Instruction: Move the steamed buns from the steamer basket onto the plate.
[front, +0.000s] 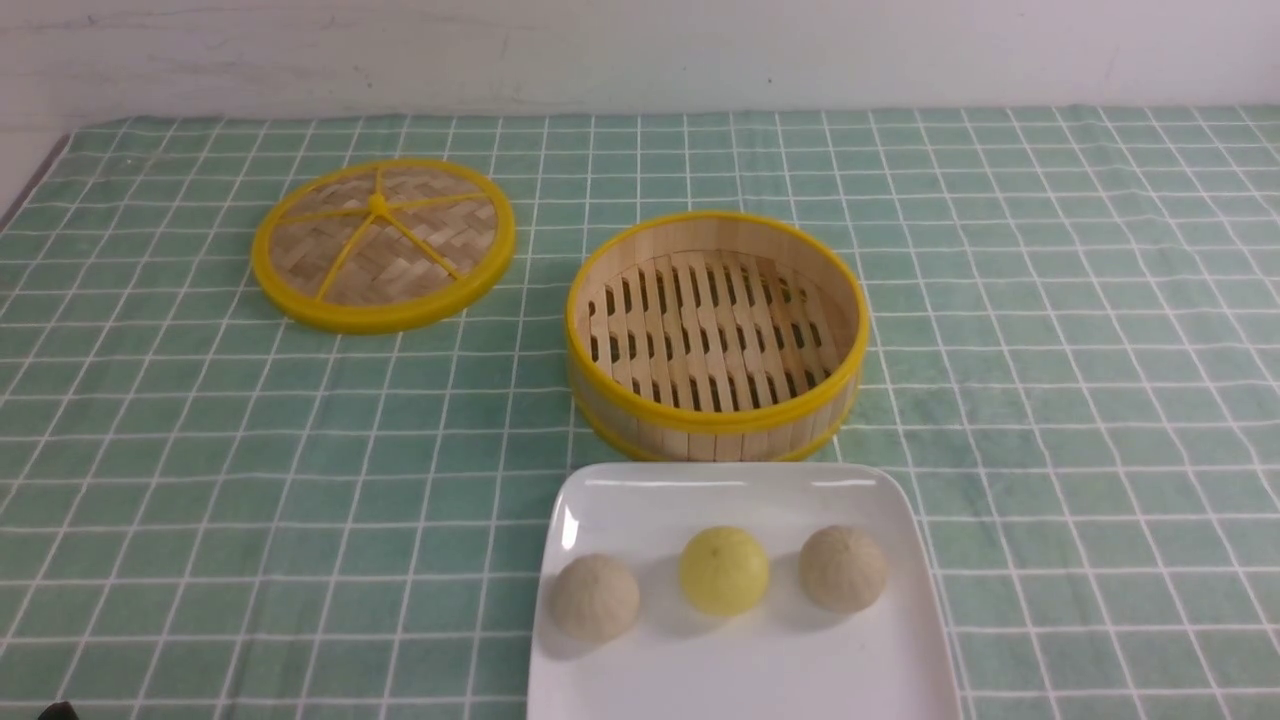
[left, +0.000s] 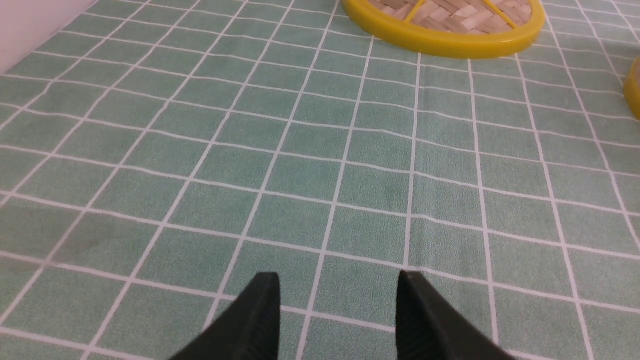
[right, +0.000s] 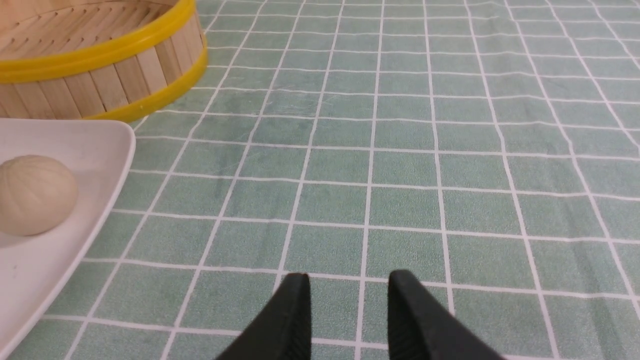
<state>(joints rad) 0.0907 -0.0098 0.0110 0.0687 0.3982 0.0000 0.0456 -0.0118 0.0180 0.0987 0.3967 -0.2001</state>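
Note:
Three steamed buns lie in a row on the white plate (front: 880, 660) at the table's front: a cream one (front: 596, 597) on the left, a yellow one (front: 724, 570) in the middle, a cream one (front: 842, 568) on the right. Just behind the plate stands the bamboo steamer basket (front: 716, 335), with nothing on its slatted floor. Neither arm shows in the front view. My left gripper (left: 339, 279) is open over bare cloth, short of the lid. My right gripper (right: 349, 277) is open with nothing between its fingers, to the right of the plate (right: 95, 200) and the right-hand bun (right: 35, 194).
The flat woven lid (front: 383, 243) with a yellow rim lies at the back left on the green checked tablecloth; its edge (left: 440, 42) shows ahead of the left gripper. A white wall runs along the table's far edge. The table's left edge shows at far left.

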